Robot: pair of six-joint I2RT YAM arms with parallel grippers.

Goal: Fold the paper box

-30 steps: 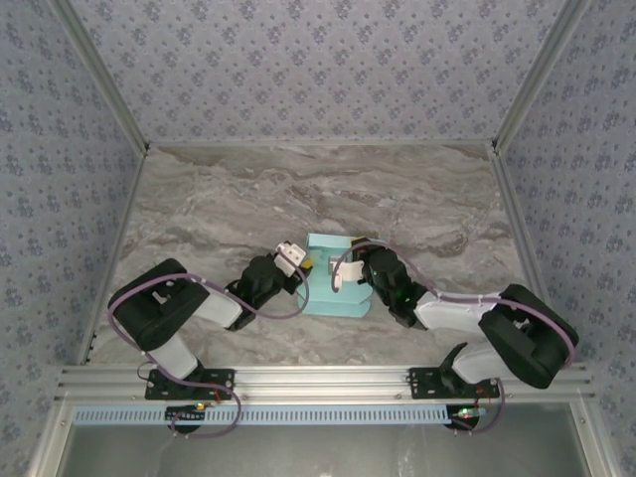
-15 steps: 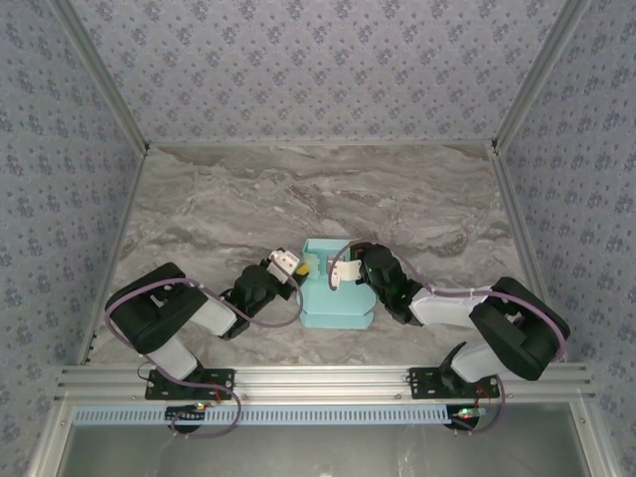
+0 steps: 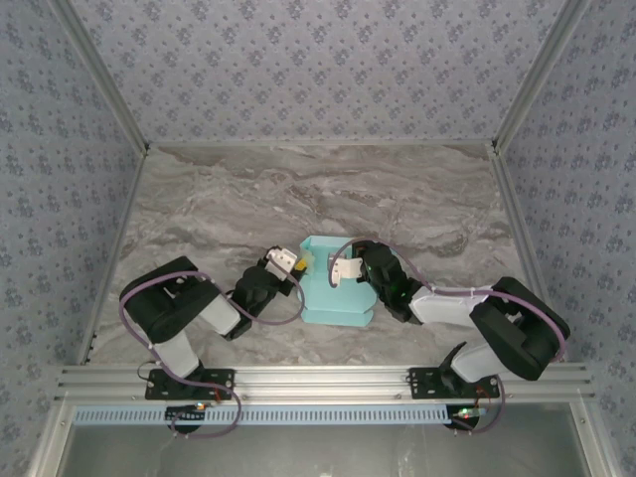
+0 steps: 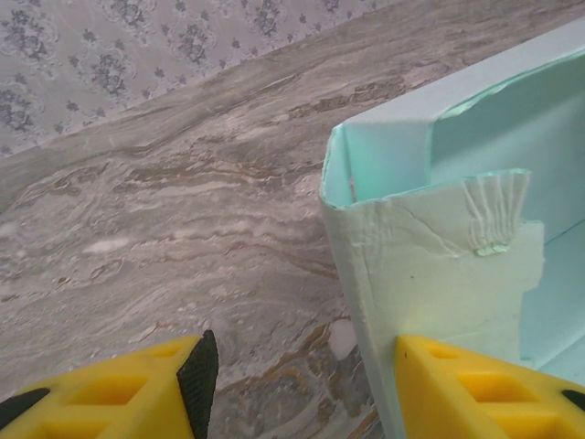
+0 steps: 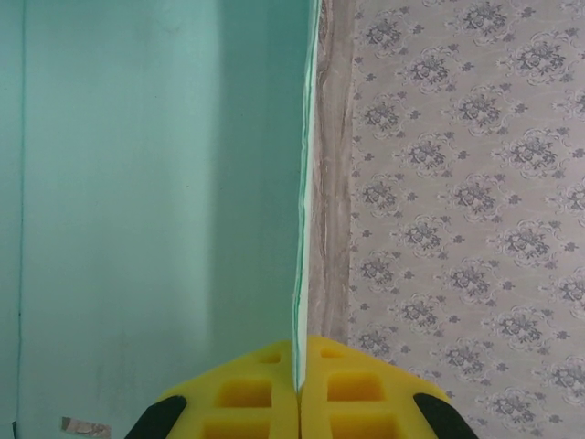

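Observation:
The paper box (image 3: 336, 302) is pale aqua card, partly folded, with raised walls, and lies mid-table between the two arms. My right gripper (image 5: 299, 352) is shut on the thin top edge of one standing wall (image 5: 302, 219); from above it (image 3: 339, 270) sits over the box's right part. My left gripper (image 3: 294, 262) is at the box's left side, open. In the left wrist view the box's creased corner wall (image 4: 430, 265) stands just by the right yellow finger (image 4: 475, 393), and bare table shows between the fingers (image 4: 302, 366).
The grey marbled table (image 3: 219, 209) is bounded by patterned walls on the left, back and right. An aluminium rail (image 3: 318, 376) with both arm bases runs along the near edge.
My left gripper has opened wider and drawn back a little to the left of the box. The box has shifted and straightened slightly. The right gripper keeps its hold.

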